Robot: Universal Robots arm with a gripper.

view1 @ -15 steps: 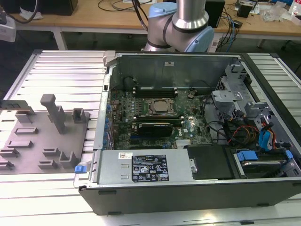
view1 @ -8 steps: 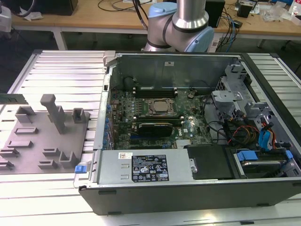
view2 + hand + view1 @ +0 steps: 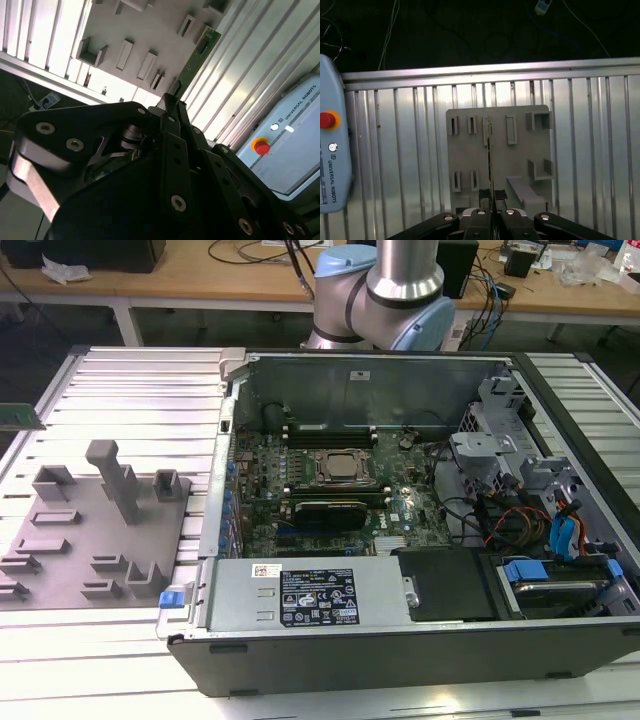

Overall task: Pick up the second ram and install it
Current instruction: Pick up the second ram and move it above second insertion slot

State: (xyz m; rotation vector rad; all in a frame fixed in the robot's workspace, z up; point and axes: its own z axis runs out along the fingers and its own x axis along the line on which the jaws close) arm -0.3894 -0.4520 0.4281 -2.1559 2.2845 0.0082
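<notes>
In the first wrist view, one teach pendant [image 3: 332, 150] with a single red button [image 3: 325, 120] lies on the ribbed metal tabletop [image 3: 395, 165], well off to one side of the tool [image 3: 491, 195]. The tool's two fingers are closed on the second ram [image 3: 490, 150]. It shows edge-on as one thin line running straight out from the fingertips. In the second wrist view the same stick shows its flat green face [image 3: 199, 55], again reaching out past the fingertips.

Beyond the tool, under the stick, lies one grey fixture plate [image 3: 520, 145]. The plate carries six narrow slots [image 3: 471, 124], four in the row farther from the tool and two in the nearer row, and three wider brackets [image 3: 540, 121]. The ram's far end lines up with one slot of the farther row. Whether it touches the plate cannot be told.

In the exterior view the fixture plate [image 3: 80, 540] lies on the tabletop at the exterior view's left. To its right is one open computer case [image 3: 380, 665], which holds one green motherboard [image 3: 262, 480] with one processor socket [image 3: 335, 468]. One power supply [image 3: 300, 595] sits along the case's near wall. The arm [image 3: 380, 290] rises behind the case.
</notes>
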